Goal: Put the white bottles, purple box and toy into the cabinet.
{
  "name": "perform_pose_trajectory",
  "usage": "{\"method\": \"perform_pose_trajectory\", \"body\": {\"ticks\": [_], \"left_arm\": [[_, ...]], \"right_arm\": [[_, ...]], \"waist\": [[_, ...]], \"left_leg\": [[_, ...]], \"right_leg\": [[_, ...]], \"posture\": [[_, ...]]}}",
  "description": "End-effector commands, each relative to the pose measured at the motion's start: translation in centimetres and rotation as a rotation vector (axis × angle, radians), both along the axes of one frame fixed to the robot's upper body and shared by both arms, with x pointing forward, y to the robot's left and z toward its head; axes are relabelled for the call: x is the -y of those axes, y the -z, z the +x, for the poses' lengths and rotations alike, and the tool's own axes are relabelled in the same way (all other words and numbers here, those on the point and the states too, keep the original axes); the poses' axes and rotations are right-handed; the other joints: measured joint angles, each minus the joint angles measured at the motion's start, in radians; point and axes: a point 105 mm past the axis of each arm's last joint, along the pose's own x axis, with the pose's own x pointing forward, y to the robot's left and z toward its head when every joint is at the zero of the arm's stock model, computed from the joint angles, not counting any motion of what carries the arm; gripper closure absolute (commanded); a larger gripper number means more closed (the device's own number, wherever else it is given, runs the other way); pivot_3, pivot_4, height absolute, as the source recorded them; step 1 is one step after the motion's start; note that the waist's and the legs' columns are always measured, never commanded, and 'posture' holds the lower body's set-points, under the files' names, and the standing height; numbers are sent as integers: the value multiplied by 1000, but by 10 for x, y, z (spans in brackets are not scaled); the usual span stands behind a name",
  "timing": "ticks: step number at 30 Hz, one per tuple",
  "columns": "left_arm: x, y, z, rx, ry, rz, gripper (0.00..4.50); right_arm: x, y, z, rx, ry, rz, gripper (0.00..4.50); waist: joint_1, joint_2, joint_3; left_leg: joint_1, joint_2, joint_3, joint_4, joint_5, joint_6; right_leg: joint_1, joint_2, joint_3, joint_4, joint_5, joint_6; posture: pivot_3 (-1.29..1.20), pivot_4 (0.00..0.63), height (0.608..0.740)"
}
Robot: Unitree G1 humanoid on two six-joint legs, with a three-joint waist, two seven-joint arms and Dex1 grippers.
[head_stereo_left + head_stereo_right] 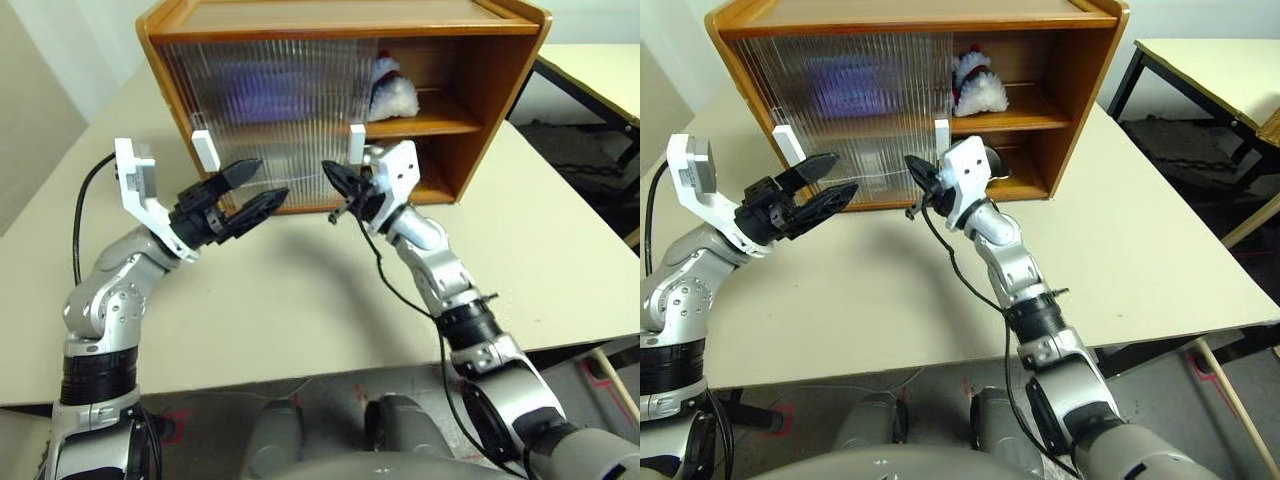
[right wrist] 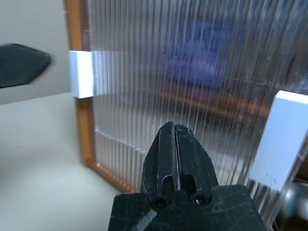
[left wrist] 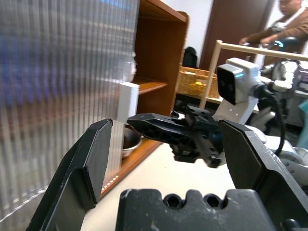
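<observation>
Facing one cabinet (image 1: 480, 90) holding one toy (image 1: 392, 92): left hand (image 1: 255, 188) gaping, right hand (image 1: 335, 178) clamped empty.

head views above, wrist views near cabinet (image 1: 300, 60)

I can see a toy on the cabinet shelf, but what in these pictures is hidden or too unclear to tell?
- Behind the ribbed sliding doors: a purple blur in the head views; its shape is lost, and no white bottles can be made out.
- The toy: the door edge covers its left part.
- The metal bowl on the bottom shelf: in the left wrist view the door edge hides part of it.
- The person: cut by that view's edge.
</observation>
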Motion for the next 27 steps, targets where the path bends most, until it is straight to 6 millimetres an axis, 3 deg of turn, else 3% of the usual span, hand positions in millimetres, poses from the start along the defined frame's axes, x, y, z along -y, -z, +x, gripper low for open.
{"method": "perform_pose_trajectory", "body": {"ticks": [1, 7, 12, 27], "left_arm": [[-1, -1, -4, 5, -11, 9, 0], [-1, -2, -4, 9, -19, 7, 0], [-2, -3, -3, 11, -20, 7, 0], [7, -4, 4, 11, 24, 0, 0]], "right_arm": [[6, -1, 14, 21, 82, 0, 4430], [11, -2, 33, 35, 192, 1, 4430], [19, -1, 34, 40, 266, 20, 4430], [75, 9, 32, 15, 617, 78, 4430]], "waist": [[9, 0, 0], [16, 0, 0], [16, 0, 0], [11, 0, 0]], "left_leg": [[0, 0, 0, 0, 0, 0], [0, 0, 0, 0, 0, 0], [0, 0, 0, 0, 1, 1], [0, 0, 0, 1, 0, 0]], "right_leg": [[0, 0, 0, 0, 0, 0], [0, 0, 0, 0, 0, -1], [-1, 0, 1, 0, 0, -1], [-1, -1, 1, 2, 0, -2]], "posture": [[174, 0, 740], [183, 0, 740], [172, 0, 740], [112, 0, 740]]}}
